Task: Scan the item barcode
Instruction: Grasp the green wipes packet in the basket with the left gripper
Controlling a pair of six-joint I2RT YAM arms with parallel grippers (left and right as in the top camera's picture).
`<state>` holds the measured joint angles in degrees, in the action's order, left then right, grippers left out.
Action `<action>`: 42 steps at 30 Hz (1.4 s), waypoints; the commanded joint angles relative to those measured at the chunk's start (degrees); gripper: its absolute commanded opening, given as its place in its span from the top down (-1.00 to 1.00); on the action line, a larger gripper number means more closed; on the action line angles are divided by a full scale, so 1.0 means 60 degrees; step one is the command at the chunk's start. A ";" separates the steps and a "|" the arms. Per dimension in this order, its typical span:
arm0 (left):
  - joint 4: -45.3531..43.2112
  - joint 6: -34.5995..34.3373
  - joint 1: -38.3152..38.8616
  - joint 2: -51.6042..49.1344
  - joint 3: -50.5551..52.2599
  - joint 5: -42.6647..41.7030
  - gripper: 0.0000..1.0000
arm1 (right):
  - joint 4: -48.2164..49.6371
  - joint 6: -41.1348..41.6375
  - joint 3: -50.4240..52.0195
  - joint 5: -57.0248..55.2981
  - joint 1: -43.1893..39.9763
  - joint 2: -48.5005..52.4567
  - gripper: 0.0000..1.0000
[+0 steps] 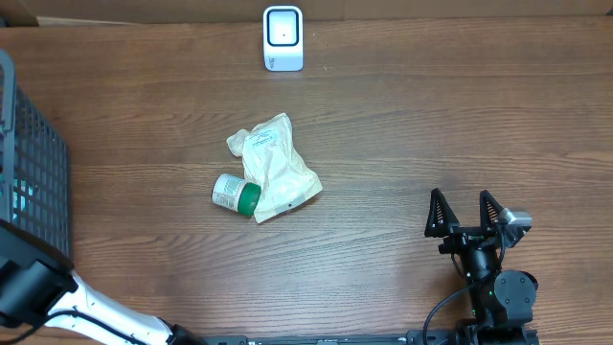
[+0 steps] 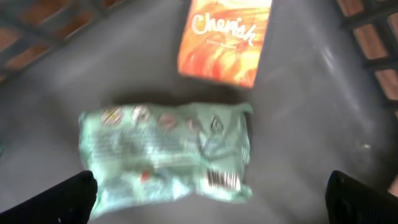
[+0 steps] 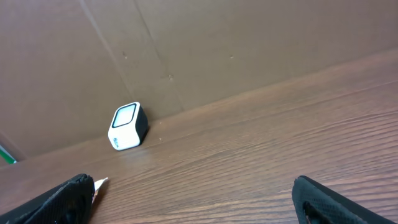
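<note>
In the left wrist view a pale green packet (image 2: 165, 152) lies flat on the grey basket floor (image 2: 298, 124), its barcode (image 2: 222, 179) facing up near the lower right corner. My left gripper (image 2: 211, 184) hovers open over it, and the packet's left end sits by the left fingertip (image 2: 74, 196). The white barcode scanner (image 1: 283, 38) stands at the table's far edge and also shows in the right wrist view as the scanner (image 3: 128, 126). My right gripper (image 1: 466, 213) is open and empty at the front right, pointing toward the table's far edge, right of the scanner.
An orange "Cherish" box (image 2: 225, 38) lies in the basket just beyond the packet. The dark mesh basket (image 1: 34, 182) stands at the table's left edge. A cream pouch (image 1: 275, 165) and a green-capped bottle (image 1: 235, 194) rest mid-table.
</note>
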<state>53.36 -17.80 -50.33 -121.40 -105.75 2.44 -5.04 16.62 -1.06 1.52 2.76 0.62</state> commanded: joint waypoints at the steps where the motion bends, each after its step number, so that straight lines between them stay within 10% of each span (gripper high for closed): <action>1: -0.0299 0.0761 -0.0018 -0.0641 0.0022 0.0215 -1.00 | 0.0066 -0.0029 0.0102 0.0015 0.0055 -0.0076 -1.00; 12: 0.0007 0.1005 -0.0044 -0.2127 0.0040 0.0627 -0.94 | 0.0066 -0.0029 0.0102 0.0018 0.0055 -0.0076 -1.00; 14: 0.0066 0.1005 -0.0044 -0.2127 0.0036 0.0623 -0.66 | 0.0066 -0.0033 0.0102 0.0018 0.0055 -0.0076 -1.00; 18: 0.0248 0.1002 -0.0044 -0.2127 0.0036 0.0623 0.60 | 0.0066 -0.0029 0.0102 0.0015 0.0055 -0.0076 -1.00; 21: 0.0346 0.0991 -0.0044 -0.2127 0.0029 0.0608 0.92 | 0.0066 -0.0029 0.0102 0.0018 0.0055 -0.0076 -1.00; 32: 0.2313 0.0248 -0.0044 -0.2036 -0.2200 -0.0058 0.92 | 0.0066 -0.0033 0.0102 0.0018 0.0055 -0.0076 -1.00; 42: 0.4149 0.0503 -0.0018 0.0321 -0.7216 -0.4528 0.92 | 0.0066 -0.0029 0.0102 0.0018 0.0055 -0.0076 -1.00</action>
<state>77.19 -15.05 -50.72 -129.58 -141.32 -11.31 -5.06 16.62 -1.06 1.52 2.76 0.62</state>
